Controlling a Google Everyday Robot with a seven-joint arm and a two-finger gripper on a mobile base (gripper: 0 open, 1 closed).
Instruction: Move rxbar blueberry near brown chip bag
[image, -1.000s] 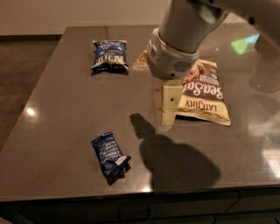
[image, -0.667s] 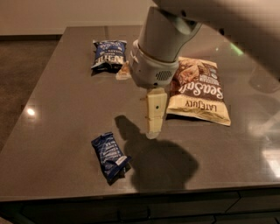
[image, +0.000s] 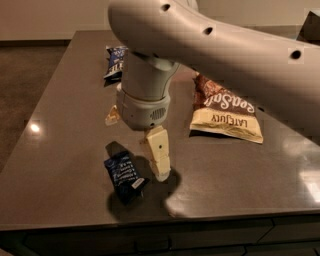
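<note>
The dark grey desk (image: 65, 125) stands on a brown floor before a pale wall. The grey arm (image: 240, 50) has swung left and nearer since a second ago, and now hides part of the blue chip bag (image: 114, 62) at the far side. The brown chip bag (image: 225, 112), lettered "Sea Salt" and "Late July" upside down, lies unmoved at right. The rxbar blueberry (image: 124, 176) rests near the front edge, where it was. The claw (image: 160, 172) hangs just right of it; open or closed, I cannot tell.
</note>
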